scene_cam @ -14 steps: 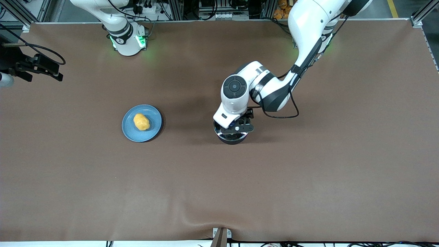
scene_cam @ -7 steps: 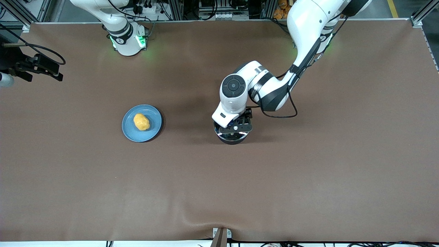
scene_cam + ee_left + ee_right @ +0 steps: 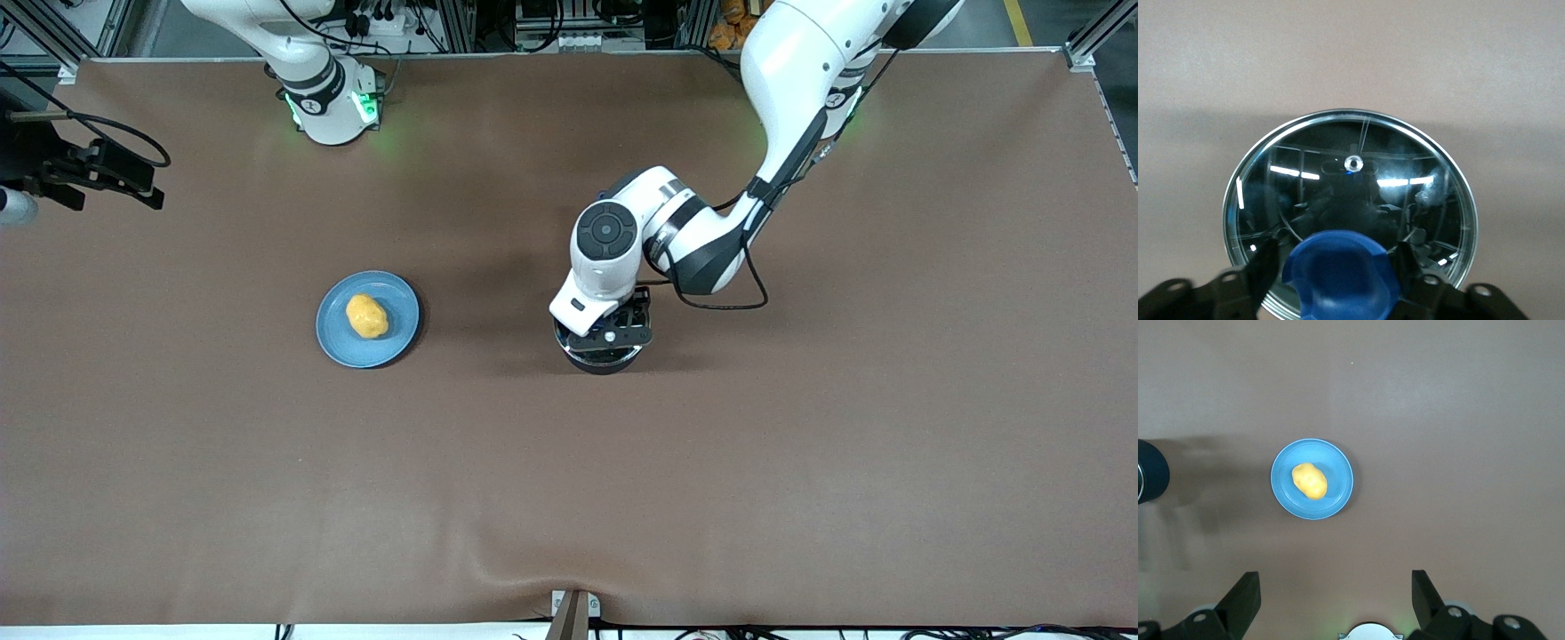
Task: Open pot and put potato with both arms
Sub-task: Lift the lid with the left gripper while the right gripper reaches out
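We see a plain brown table covering [image 3: 800,462], matte and unpatterned, paler and greyer in the wrist views. On it sits a flat light-blue round plate [image 3: 396,338] carrying a lumpy yellow-orange potato [image 3: 366,316]. The small black round pot [image 3: 605,363] wears a clear glass lid [image 3: 1305,193] with a bright silver metal rim, white light streaks across dark glass, and a saturated blue plastic knob [image 3: 1338,270]. Both jointed arms are glossy white with dark grey joints and black cables; the left gripper [image 3: 1338,267] and right gripper [image 3: 1336,597] are black. Green lights glow at the right arm's white base [image 3: 333,111].
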{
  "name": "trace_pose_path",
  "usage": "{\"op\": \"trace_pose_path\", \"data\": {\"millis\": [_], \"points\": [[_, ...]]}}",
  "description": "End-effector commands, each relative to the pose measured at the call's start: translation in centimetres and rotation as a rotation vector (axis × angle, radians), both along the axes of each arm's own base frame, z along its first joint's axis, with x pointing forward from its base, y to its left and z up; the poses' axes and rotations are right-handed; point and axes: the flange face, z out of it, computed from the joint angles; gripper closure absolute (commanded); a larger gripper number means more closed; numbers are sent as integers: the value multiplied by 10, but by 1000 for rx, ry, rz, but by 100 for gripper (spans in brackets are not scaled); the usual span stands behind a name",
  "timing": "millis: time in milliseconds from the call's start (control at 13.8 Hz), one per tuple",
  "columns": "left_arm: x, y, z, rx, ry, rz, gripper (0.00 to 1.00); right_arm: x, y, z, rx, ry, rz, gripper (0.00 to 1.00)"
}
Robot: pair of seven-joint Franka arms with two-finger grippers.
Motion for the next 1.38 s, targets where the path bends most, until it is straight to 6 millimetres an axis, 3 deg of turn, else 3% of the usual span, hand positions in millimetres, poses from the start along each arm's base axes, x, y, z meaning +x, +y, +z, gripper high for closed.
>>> {"op": "trace_pose_path", "data": {"millis": [0,436,654,1090,1308], "points": [[4,1,2,-2,-12,24,100,-7,-2,3,15,2,8,0],[5,5,3,11,-4,23,100,-7,-3,2,13,4,7,0],[6,16,25,37,7,28,100,-7,-2,2,14,2,8,0],[60,105,117,20,-69,158,100,-7,-1,4,14,-2,11,0],[81,173,180,29,-125,232,100,-2,-2,-3,12,13,11,0]]}}
